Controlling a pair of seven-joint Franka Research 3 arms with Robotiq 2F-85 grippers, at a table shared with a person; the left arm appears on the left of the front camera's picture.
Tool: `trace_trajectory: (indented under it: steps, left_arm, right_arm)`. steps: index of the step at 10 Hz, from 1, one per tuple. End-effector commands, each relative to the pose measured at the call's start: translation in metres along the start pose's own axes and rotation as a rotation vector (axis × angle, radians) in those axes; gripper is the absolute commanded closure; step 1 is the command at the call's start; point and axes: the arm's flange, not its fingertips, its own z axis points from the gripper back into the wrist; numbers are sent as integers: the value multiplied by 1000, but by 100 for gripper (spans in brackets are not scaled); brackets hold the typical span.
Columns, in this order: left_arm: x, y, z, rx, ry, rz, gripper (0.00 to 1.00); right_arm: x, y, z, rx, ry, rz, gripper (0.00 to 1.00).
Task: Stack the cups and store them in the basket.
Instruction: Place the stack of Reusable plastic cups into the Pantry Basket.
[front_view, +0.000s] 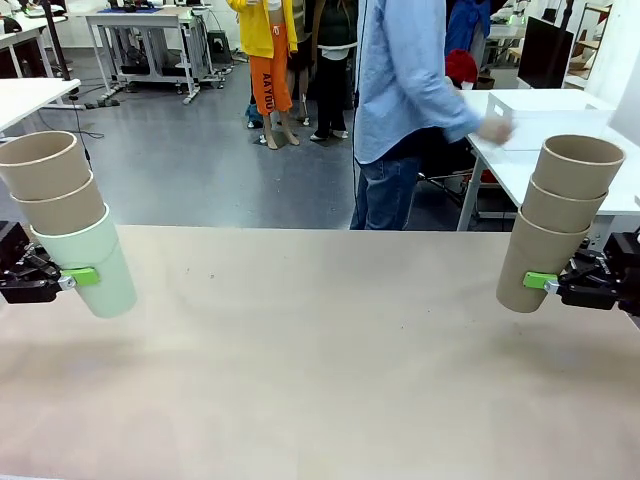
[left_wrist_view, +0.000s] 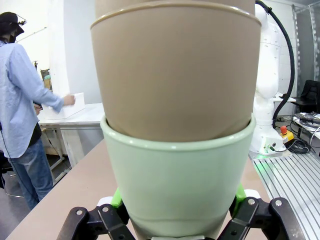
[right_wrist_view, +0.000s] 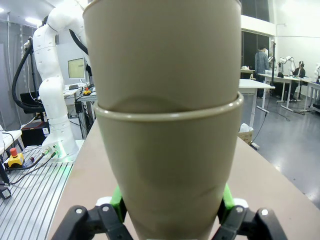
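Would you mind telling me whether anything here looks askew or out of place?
Both stacks lean outward: the mint-bottomed stack in the left gripper tips left, the tan stack in the right gripper tips right. The basket sits on another table.

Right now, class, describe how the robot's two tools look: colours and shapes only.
Left tool and right tool match: black linked fingers with pale round pivot pins, tipped with bright green pads. The white arms carry black hoses.

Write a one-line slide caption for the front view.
Left gripper grips a mint cup holding two tan cups; right gripper grips three stacked tan cups.
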Motion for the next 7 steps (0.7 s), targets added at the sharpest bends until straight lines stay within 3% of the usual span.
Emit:
trace_trajectory:
  steps: [1, 7]
  left_arm:
    - [3, -1, 0, -4, -8, -12, 12]
    - [3, -1, 0, -4, -8, -12, 12]
  right_arm:
    - [4, 1, 2, 1, 5, 10, 15]
    - [4, 1, 2, 1, 5, 10, 15]
